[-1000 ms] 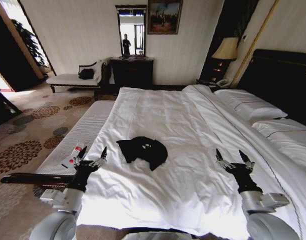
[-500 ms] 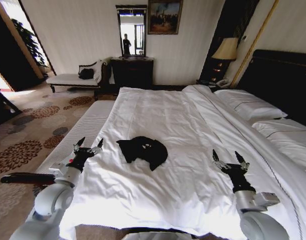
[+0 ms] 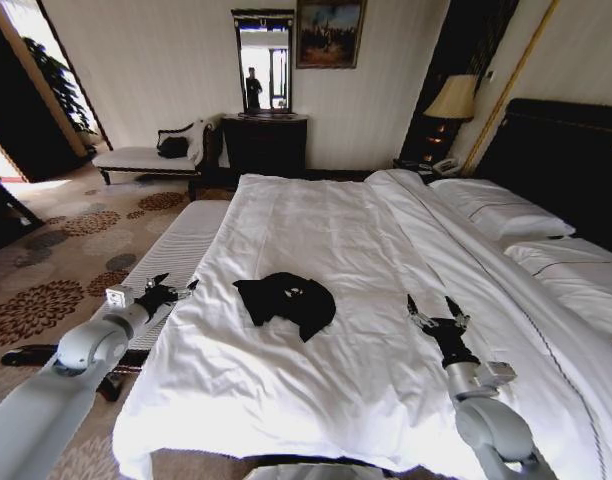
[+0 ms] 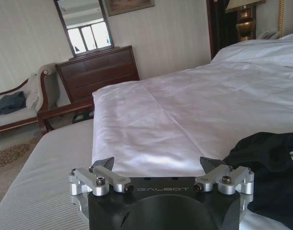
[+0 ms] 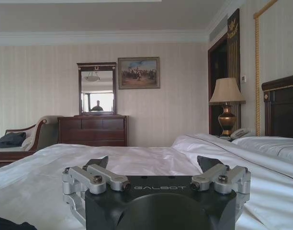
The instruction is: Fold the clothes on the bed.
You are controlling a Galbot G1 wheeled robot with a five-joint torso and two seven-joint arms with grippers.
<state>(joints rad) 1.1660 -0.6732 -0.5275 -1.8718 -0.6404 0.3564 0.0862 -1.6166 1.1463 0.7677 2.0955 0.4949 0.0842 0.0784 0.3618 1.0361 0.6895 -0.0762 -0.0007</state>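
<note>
On the bed [image 3: 386, 230], the crumpled black T-shirt [image 3: 286, 300] lies between both wide-open, empty tools, nearer the left tool [image 3: 171, 292] than the right tool [image 3: 433, 317], its length running across.

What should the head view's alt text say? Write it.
A crumpled black T-shirt lies on a large white bed, with the left gripper open at the bed's left edge and the right gripper open above the sheet on its right.

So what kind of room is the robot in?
Probably a hotel bedroom: a big bed with white sheets, a lamp beside it, and a dark dresser under a mirror.
</note>
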